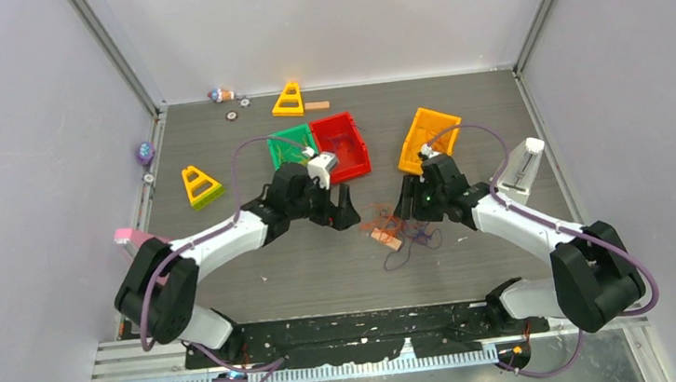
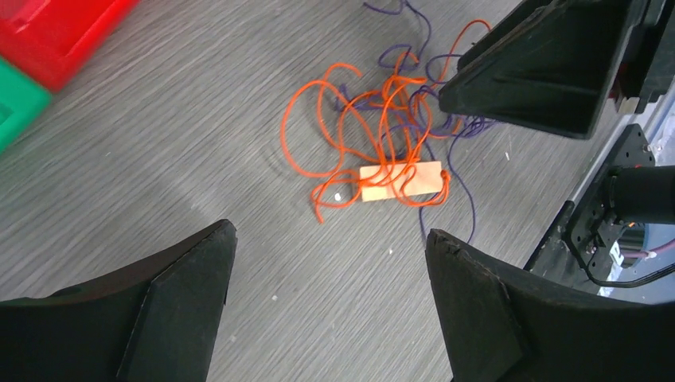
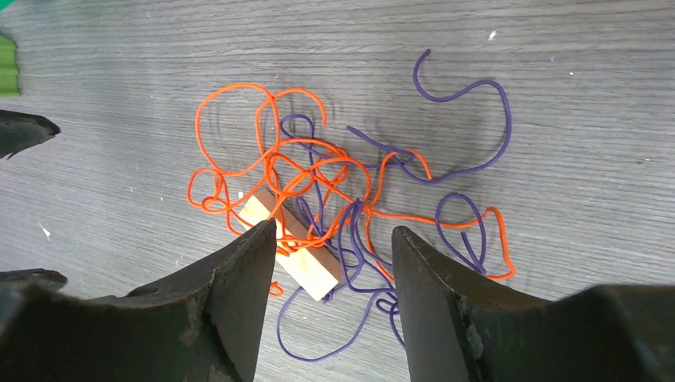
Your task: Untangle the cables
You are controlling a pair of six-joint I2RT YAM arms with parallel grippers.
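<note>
A tangle of thin orange cable [image 3: 239,127] and purple cable [image 3: 470,87] lies on the grey table, wound around a small pale wooden block [image 3: 306,267]. The tangle shows in the top view [image 1: 399,232] between the two arms and in the left wrist view [image 2: 374,135], with the block there too [image 2: 398,181]. My left gripper [image 2: 330,239] is open and empty, above bare table short of the tangle. My right gripper [image 3: 334,231] is open, hovering right over the block and the knot of cables, holding nothing.
A red bin [image 1: 341,146] and a green bin [image 1: 291,145] stand behind the left gripper, an orange bin [image 1: 427,137] behind the right. Yellow triangular pieces [image 1: 201,185] [image 1: 289,100], a white stand [image 1: 523,169] and small toys [image 1: 222,95] lie around the edges.
</note>
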